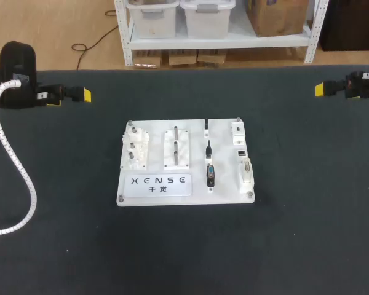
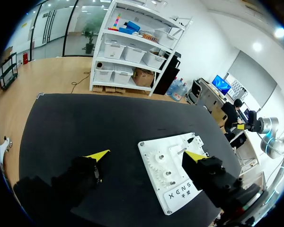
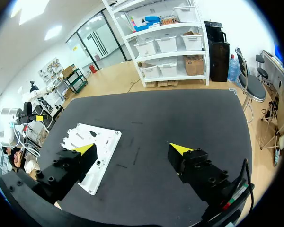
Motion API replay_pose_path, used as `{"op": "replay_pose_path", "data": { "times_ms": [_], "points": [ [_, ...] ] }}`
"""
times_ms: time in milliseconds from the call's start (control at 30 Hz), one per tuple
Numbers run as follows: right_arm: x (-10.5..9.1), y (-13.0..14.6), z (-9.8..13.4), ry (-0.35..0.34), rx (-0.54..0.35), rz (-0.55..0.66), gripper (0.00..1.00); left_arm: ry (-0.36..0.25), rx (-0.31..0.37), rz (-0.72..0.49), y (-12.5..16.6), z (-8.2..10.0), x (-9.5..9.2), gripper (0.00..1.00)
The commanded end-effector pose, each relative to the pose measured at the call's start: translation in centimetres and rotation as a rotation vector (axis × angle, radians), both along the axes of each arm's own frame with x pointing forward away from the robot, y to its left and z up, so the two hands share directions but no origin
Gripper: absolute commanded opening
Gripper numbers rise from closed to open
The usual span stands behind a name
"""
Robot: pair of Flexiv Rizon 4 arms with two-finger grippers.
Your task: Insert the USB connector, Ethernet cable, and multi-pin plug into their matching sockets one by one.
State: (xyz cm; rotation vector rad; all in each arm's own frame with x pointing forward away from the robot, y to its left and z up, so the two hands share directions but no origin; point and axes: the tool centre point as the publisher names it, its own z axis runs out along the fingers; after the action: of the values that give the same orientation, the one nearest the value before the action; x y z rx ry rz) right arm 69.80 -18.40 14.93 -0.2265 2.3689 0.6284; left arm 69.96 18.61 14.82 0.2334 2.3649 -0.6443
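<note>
- While the three plugs are lying in a column on the white board (image 1: pixel 224 141), just beside the sockets (image 1: pixel 242 153) lining its right edge, neither arm is touching them. The largest, seemingly the multi-pin plug (image 1: pixel 210 175), is sitting nearest the robot, with what look like the Ethernet cable (image 1: pixel 208 147) and USB connector (image 1: pixel 206 125) lying beyond it.
- The left gripper (image 2: pixel 146 155) and right gripper (image 3: pixel 132 148) are hanging wide open and holding nothing, each well apart from the board, near the table's far edge.
- The plugs are lying close together, so fingers closing on one are likely risking a knock to its neighbour or a skewed grasp. A tilted plug would probably be jamming at its socket's mouth.
- Whether the board is fastened down is not showing; a hard push could be sliding it.
- The gear block (image 1: pixel 135 150) and slotted block (image 1: pixel 177 147) are standing on the board's left half, obstructing any low pass from that side.
- The black table (image 1: pixel 295 246) is offering open room all round the board, though the white coiled hose (image 1: pixel 15 163) trailing down the left side could be snagging the left arm.
</note>
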Motion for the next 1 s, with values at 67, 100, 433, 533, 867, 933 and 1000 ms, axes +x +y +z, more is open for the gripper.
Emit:
{"op": "replay_pose_path", "data": {
  "times_ms": [67,100,433,533,867,933,1000],
  "points": [
    [0.0,0.0,0.0,0.000,-0.001,0.000,1.00,0.006,0.007,0.003,-0.1,0.1,0.0,1.00],
    [0.0,0.0,0.0,0.000,-0.001,0.000,1.00,0.006,0.007,0.003,-0.1,0.1,0.0,1.00],
    [0.0,0.0,0.0,0.000,-0.001,0.000,1.00,-0.118,0.129,-0.389,-1.4,-0.3,0.1,1.00],
    [0.0,0.0,0.0,0.000,-0.001,0.000,1.00,-0.166,0.157,-0.560,-2.0,-0.9,-0.5,1.00],
    [0.0,0.0,0.0,0.000,-0.001,0.000,1.00,-0.210,0.115,-0.973,-4.2,-2.3,-2.7,1.00],
    [0.0,0.0,0.0,0.000,-0.001,0.000,1.00,-0.194,0.136,-1.043,-4.6,-2.6,-2.9,1.00],
    [0.0,0.0,0.0,0.000,-0.001,0.000,1.00,-0.187,0.140,-1.093,-5.0,-3.0,-3.1,1.00]
  ]
}}
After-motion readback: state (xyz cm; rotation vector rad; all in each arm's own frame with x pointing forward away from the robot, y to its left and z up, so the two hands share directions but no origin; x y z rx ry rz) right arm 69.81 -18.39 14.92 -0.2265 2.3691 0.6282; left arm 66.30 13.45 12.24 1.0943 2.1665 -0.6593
